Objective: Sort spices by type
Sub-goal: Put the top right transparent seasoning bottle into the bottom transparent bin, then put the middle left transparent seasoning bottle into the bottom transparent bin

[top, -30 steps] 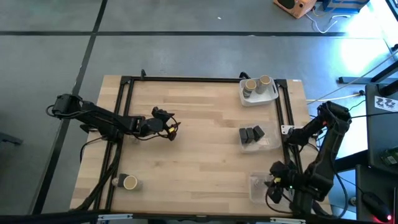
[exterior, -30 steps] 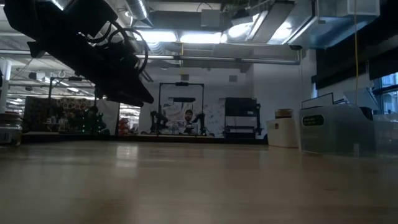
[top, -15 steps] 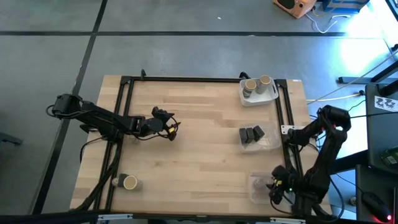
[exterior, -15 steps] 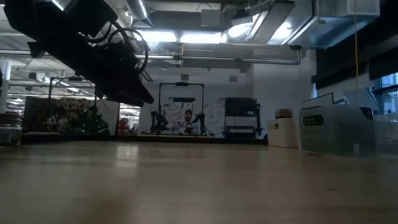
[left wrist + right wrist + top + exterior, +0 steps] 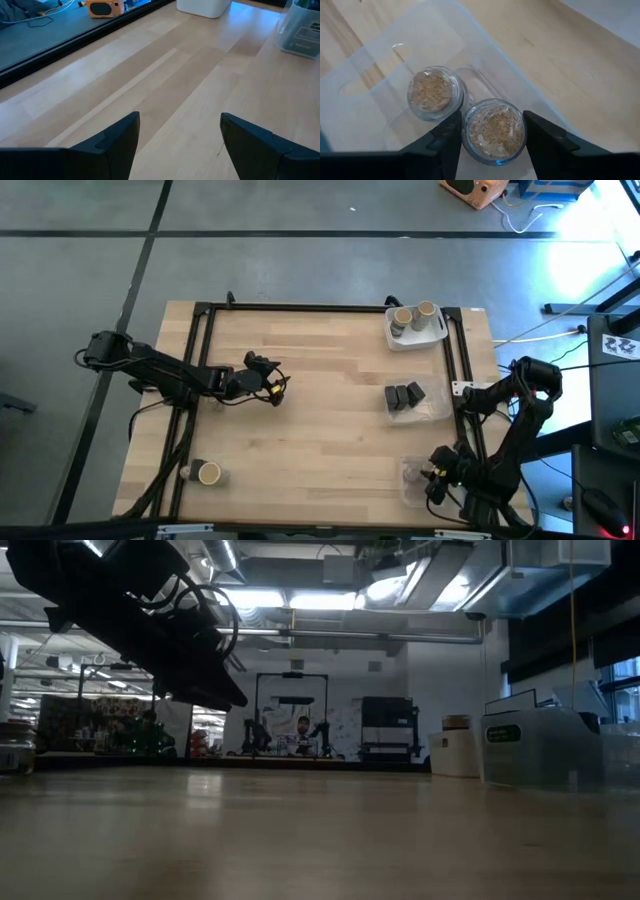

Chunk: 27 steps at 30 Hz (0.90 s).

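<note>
My right gripper [image 5: 437, 477] hangs over the clear tray [image 5: 410, 485] at the table's near right corner. In the right wrist view it [image 5: 492, 125] is part open around a small round jar of tan spice [image 5: 494, 131]. A second such jar [image 5: 431, 92] stands beside it in the tray [image 5: 435, 35]. My left gripper [image 5: 272, 384] hovers open over bare wood left of centre [image 5: 180, 120]. Three dark blocky containers [image 5: 404, 395] sit in another clear tray. Tan-topped jars [image 5: 415, 314] stand in the white tray. My right gripper straddles the small round jar at the sides of its rim [image 5: 467, 131] with its two fingers [image 5: 547, 142]. The fingers come from above, pointing down. The jar is upright inside the clear tray; whether its base rests on the tray floor does not show.
A tan-topped jar [image 5: 208, 473] and a small one [image 5: 187, 470] stand near the table's near left corner. A black frame [image 5: 205, 340] runs along the table's left, far and right sides. Open wood [image 5: 330, 420] lies between the arms. The low view shows trays [image 5: 540, 750] at the right.
My right arm's elbow has shifted a little toward the near right, while its gripper stays over the near right clear tray. My left arm has kept still.
</note>
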Available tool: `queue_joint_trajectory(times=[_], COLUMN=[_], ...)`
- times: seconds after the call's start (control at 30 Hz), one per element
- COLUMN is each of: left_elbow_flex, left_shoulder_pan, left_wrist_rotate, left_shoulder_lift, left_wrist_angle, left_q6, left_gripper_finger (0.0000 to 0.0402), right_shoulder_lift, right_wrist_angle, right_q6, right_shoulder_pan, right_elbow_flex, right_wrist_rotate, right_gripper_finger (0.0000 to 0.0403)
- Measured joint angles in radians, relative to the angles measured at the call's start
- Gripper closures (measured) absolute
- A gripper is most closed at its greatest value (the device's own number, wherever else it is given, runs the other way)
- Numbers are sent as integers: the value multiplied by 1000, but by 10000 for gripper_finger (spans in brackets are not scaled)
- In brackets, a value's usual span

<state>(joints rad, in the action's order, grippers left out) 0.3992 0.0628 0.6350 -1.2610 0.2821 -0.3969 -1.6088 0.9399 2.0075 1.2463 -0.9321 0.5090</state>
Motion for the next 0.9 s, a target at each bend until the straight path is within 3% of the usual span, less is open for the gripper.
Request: queue_joint_trajectory(times=[0.33, 0.53, 0.63, 0.73, 0.8, 0.9], left_elbow_flex=[0, 0, 14, 51, 94, 179], left_shoulder_pan=[0, 0, 0, 2, 3, 3], left_wrist_rotate=[0, 0, -14, -70, -114, -184], left_shoulder_lift=[0, 0, 0, 13, 34, 75], left_wrist_angle=[-4, 0, -12, -49, -136, -358], left_q6=[35, 15, 35, 75, 82, 65], left_gripper_finger=[141, 141, 141, 141, 141, 141], right_shoulder_lift=[8, 70, 96, 98, 98, 97], right_wrist_angle=[14, 210, 333, 427, 433, 407], right_q6=[0, -18, -31, -82, -143, -267], right_shoulder_pan=[-3, -3, -3, -17, -44, -110], right_elbow_flex=[-8, -147, -248, -329, -345, -345], right_wrist_rotate=[-77, -113, -20, 160, 255, 309], right_gripper_finger=[131, 109, 108, 107, 107, 107])
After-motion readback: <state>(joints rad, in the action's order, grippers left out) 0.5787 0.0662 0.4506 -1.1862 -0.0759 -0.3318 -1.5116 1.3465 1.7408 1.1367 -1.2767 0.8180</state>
